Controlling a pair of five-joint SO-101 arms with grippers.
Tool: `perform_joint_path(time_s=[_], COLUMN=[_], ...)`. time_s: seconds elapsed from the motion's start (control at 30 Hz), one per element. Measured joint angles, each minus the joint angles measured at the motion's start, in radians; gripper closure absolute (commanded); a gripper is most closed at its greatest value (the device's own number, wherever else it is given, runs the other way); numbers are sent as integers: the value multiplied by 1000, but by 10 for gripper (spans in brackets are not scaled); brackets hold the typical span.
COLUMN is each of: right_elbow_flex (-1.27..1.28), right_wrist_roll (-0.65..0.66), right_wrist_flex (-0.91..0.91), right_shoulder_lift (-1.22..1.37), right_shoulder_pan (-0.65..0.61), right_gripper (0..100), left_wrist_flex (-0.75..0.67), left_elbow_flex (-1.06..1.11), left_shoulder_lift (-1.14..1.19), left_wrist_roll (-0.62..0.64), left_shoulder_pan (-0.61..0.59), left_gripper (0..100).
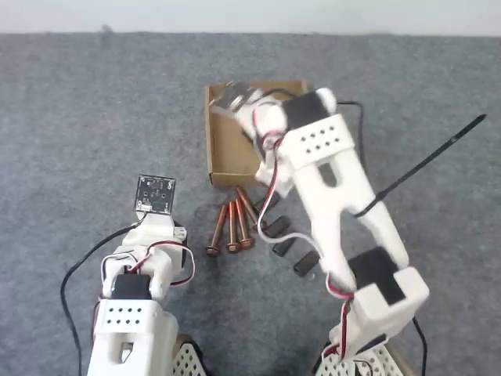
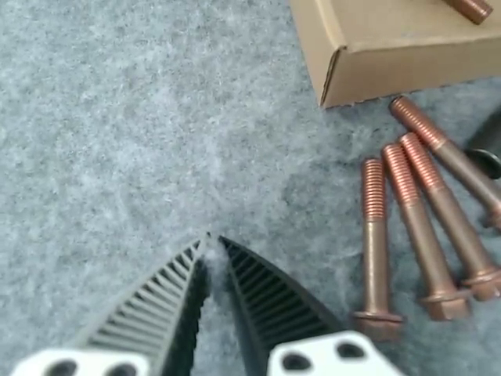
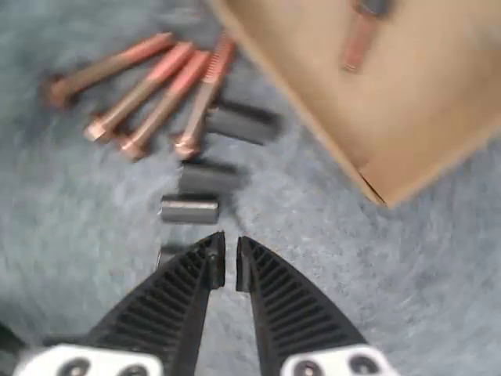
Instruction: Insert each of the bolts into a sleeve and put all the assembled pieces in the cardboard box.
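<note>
Seen from above, four copper bolts (image 1: 231, 223) lie fanned on the tabletop (image 1: 78, 117) beside black sleeves (image 1: 286, 247), just outside the cardboard box (image 1: 223, 153). From the left wrist, the left tool (image 2: 213, 241) hangs closed and empty near the bolts. From the right wrist, the right tool (image 3: 229, 252), also closed and empty, hovers by the sleeves. Stiff, smooth metal likely grips best mid-shank.

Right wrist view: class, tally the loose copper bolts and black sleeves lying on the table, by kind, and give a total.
Copper bolts: 4
Black sleeves: 4
Total: 8
</note>
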Motion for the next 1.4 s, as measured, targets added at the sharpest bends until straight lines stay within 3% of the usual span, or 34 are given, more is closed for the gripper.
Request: perform_joint_path(time_s=[0.2,0.33,0.5,0.87,1.03,1.4], right_elbow_flex=[158,244,308,462,523,532], right_wrist_roll=[150,176,180,315,404,509], right_wrist_flex=[-11,-71,-170,-367,-450,-552], right_shoulder_lift=[-34,-34,-34,-35,-35,-2], right_shoulder_pan=[-57,-71,-74,-123,-123,-123], right_gripper=[992,984,903,918,813,842], left_wrist_flex=[0,0,0,0,0,0], left_elbow_flex=[0,0,0,0,0,0], left_shoulder_lift=[0,0,0,0,0,0], left_wrist_roll=[0,0,0,0,-20,-64], left_shoulder_pan=[0,0,0,0,0,0], left_gripper=[988,988,988,988,988,988])
